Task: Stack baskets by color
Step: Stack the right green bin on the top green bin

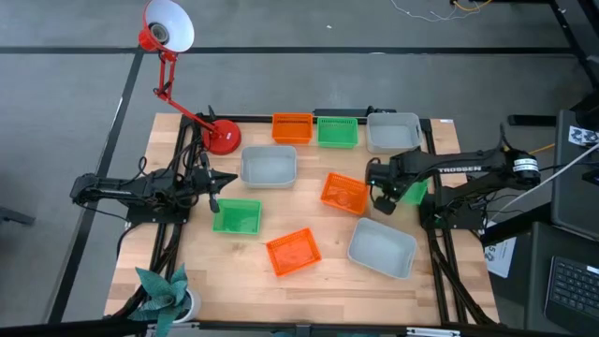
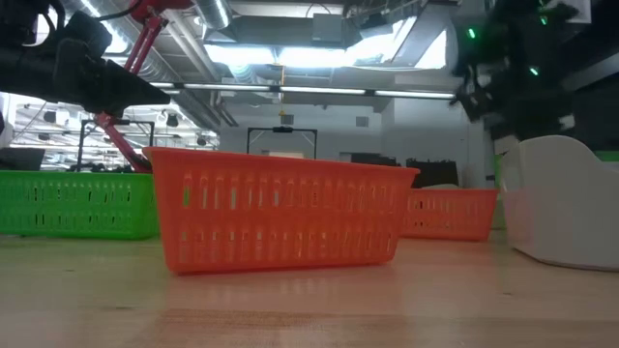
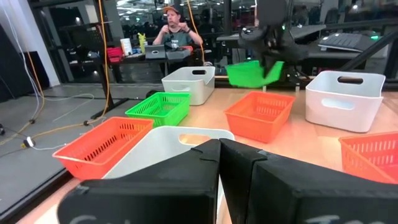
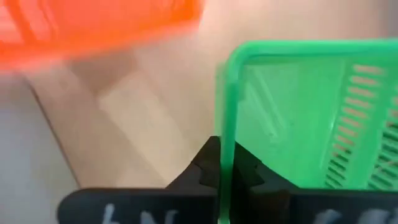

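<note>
My right gripper point(image 1: 384, 194) is shut on a green basket point(image 1: 415, 192) at the table's right side. In the left wrist view that basket point(image 3: 245, 73) hangs in the air. Two other green baskets point(image 1: 236, 217) point(image 1: 337, 132), three orange ones point(image 1: 293, 252) point(image 1: 343, 193) point(image 1: 291, 127) and three grey-white ones point(image 1: 381, 247) point(image 1: 269, 167) point(image 1: 393, 132) stand singly on their bottoms on the table. My left gripper point(image 3: 219, 155) waits shut at the table's left side point(image 1: 217, 183), holding nothing. My right gripper pinches one wall of the green basket at its rim point(image 4: 225, 134), one finger point(image 4: 202, 171) outside the basket and one point(image 4: 252, 174) inside. The fingers come from above, pointing down. The basket point(image 3: 245, 73) hangs tilted below them, clear of the table.
A red desk lamp's round base point(image 1: 223, 138) stands at the far left of the table. A teal-leaved plant in a white pot point(image 1: 168, 295) stands at the near left corner. Bare wood point(image 1: 328, 285) lies along the near edge. A person point(image 3: 177, 28) sits beyond the table.
</note>
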Robot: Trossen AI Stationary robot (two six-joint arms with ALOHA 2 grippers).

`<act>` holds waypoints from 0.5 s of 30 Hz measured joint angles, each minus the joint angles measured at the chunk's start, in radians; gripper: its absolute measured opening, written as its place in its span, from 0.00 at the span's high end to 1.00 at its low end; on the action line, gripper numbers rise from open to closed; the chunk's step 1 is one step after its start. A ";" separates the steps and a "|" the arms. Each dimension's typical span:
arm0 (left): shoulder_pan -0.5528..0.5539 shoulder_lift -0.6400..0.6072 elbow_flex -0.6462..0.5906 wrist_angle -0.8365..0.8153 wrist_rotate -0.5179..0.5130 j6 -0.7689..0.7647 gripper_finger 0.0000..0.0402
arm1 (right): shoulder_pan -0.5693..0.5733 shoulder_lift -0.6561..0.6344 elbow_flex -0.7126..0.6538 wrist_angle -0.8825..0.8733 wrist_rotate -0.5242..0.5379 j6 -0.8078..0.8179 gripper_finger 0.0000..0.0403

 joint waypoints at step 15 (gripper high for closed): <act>0.000 0.000 0.000 0.000 0.000 -0.005 1.00 | -0.131 0.024 0.167 0.866 0.169 -0.766 1.00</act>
